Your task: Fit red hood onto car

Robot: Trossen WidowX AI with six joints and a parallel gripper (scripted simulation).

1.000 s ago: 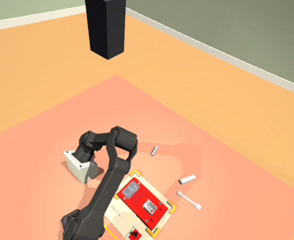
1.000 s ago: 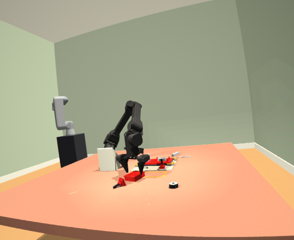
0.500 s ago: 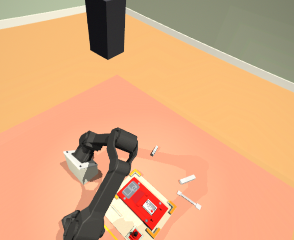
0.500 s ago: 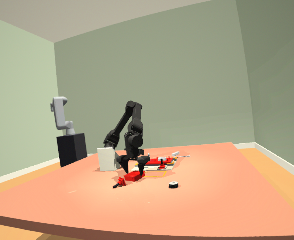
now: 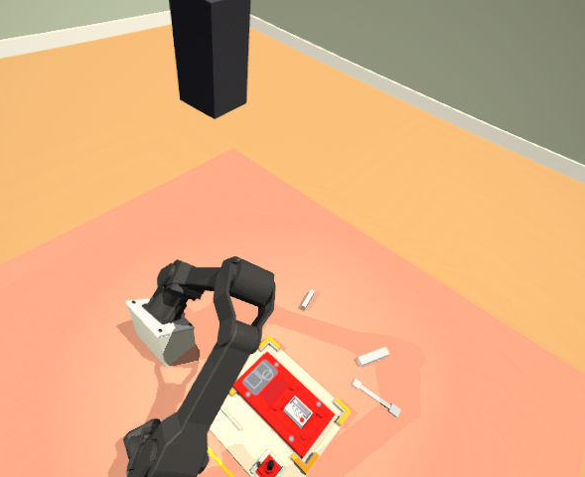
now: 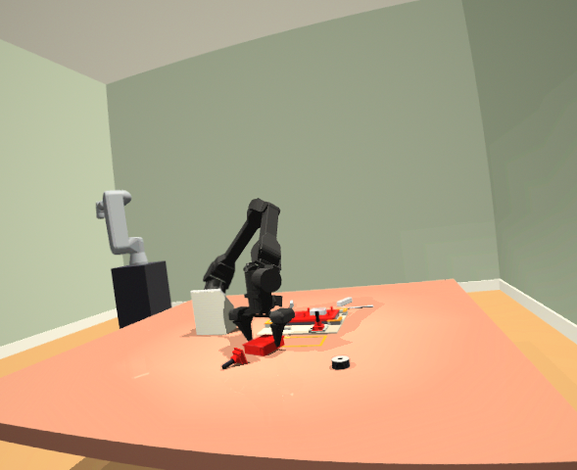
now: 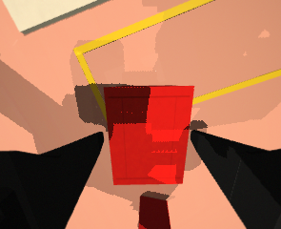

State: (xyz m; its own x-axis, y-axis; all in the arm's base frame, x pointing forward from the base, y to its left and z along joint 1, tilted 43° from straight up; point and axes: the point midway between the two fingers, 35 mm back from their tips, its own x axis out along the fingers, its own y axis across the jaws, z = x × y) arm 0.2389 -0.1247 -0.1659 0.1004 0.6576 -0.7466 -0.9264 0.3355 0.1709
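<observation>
The red hood (image 6: 262, 347) (image 7: 149, 143) lies flat on the table, its far end over the near side of the yellow outline. My gripper (image 6: 264, 343) (image 7: 147, 135) is open and low over it, one finger on each long side, with nothing held. In the wrist view a narrow gap shows on the left; the right fingertip is very close to the hood's edge, and contact cannot be told. The red chassis (image 5: 274, 394) (image 6: 304, 316) sits in the jig (image 5: 343, 410), with the silver engine block (image 5: 298, 411) on its deck. Small pegs show around the engine. The hood's corner holes cannot be made out.
A red part with a black stick (image 6: 238, 355) lies close to the hood's near end. A black and white wheel (image 6: 340, 361) lies to the right. White bars (image 5: 372, 356) (image 5: 308, 299) and a white link (image 5: 376, 397) lie beyond the jig. The yellow outline (image 7: 242, 86) lies beside the hood.
</observation>
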